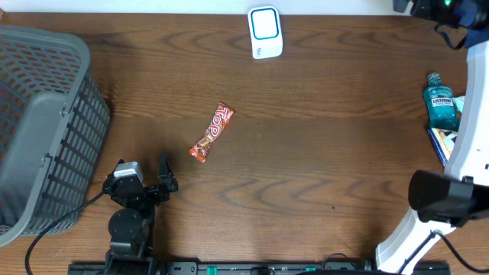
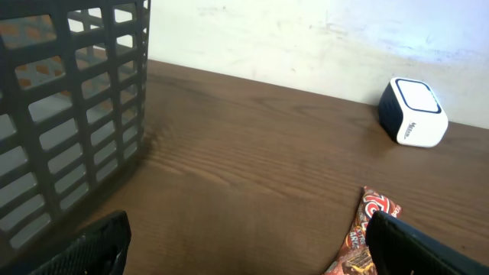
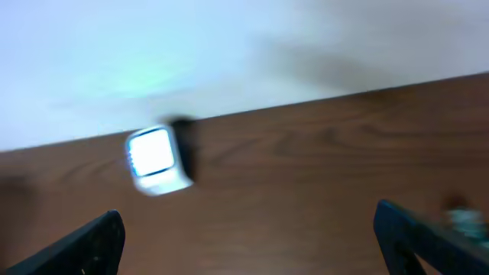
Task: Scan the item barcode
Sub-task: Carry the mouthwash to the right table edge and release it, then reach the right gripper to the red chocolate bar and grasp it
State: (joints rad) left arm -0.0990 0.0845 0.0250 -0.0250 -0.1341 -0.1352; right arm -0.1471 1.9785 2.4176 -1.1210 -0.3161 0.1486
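- The candy bar [image 1: 212, 133], in a red-orange wrapper, lay flat near the middle of the counter [image 1: 321, 168] and touched nothing else. I could not make out a barcode on the face turned up.
- From overhead, its long axis ran on a diagonal. The near end pointed down-left toward my left arm, and the far end pointed up-right toward the far edge of the counter.
- My left claw [image 1: 166, 173] sat low over the counter, near that down-left end but not touching it. Its fingers were spread wide with nothing between them.
- From the left wrist camera, the bar lay ahead and off to the right, its lower part hidden behind one of the claw's own fingers.
- I judged my left arm to be much the nearer one. To take the bar, it would need to shift forward and to the right, then turn so the fingers straddled the narrow width across that diagonal.
- The scanner [image 1: 265, 32], a small white box with a blue-rimmed window, stood at the far edge of the counter. It was beyond the bar's far end and well apart from it.
- My right claw [image 3: 248, 237] was well away from the bar. Its blurred wrist view showed the fingers apart and empty, with the scanner ahead on the left.
- A grey basket [image 1: 38, 114] filled the left side of the counter.
- A blue mouthwash bottle [image 1: 442, 101] stood at the right edge.
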